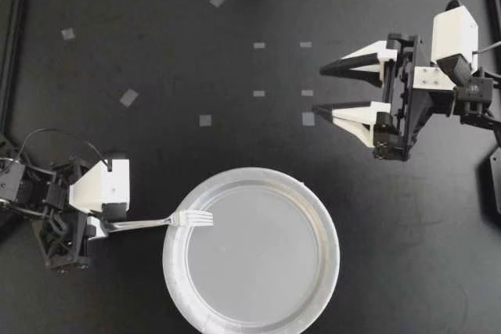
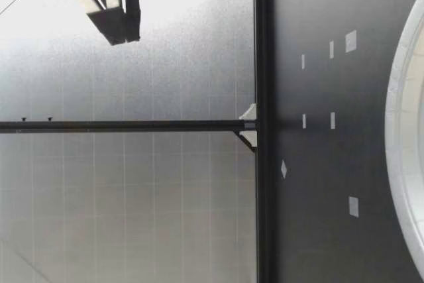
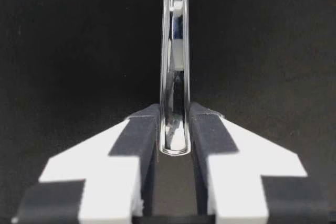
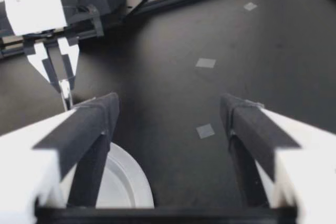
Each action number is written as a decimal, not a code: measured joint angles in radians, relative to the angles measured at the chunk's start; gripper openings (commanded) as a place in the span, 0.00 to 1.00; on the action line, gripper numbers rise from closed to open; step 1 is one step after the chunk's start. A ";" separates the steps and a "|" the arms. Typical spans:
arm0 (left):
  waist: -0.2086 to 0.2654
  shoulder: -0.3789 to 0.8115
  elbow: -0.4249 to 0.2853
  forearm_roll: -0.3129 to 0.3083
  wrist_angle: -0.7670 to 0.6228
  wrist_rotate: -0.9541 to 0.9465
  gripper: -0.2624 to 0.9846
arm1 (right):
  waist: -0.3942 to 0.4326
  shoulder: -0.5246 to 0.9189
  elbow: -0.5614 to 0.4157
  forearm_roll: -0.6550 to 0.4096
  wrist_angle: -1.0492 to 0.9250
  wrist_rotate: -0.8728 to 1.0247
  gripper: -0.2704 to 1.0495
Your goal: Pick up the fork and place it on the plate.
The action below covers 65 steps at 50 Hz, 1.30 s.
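With my left end effector [image 1: 104,227] clamped on the handle of the fork [image 1: 168,220], whose tines reached just over the rim of the plate [image 1: 258,173], the carry looked nearly done; next likely came lowering and release, my right end effector [image 1: 317,90] idle, fingers apart.
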 measured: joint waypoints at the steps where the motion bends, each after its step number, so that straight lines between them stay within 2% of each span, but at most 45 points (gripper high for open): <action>1: 0.000 0.000 0.000 0.002 0.000 -0.003 0.22 | 0.000 -0.002 0.000 0.000 0.000 0.000 0.74; 7: 0.000 0.000 0.000 0.002 -0.003 -0.008 0.29 | 0.000 0.000 -0.002 0.002 0.000 0.002 0.74; 19: 0.000 0.000 0.000 0.000 -0.006 -0.008 0.54 | 0.000 0.000 0.000 0.002 0.000 0.018 0.74; 26: 0.002 0.002 0.000 0.000 -0.008 -0.009 0.63 | 0.000 0.000 0.000 0.000 0.000 0.018 0.74; 65: 0.000 0.002 0.000 0.000 -0.018 -0.011 0.65 | 0.000 -0.002 0.000 0.000 0.000 0.020 0.74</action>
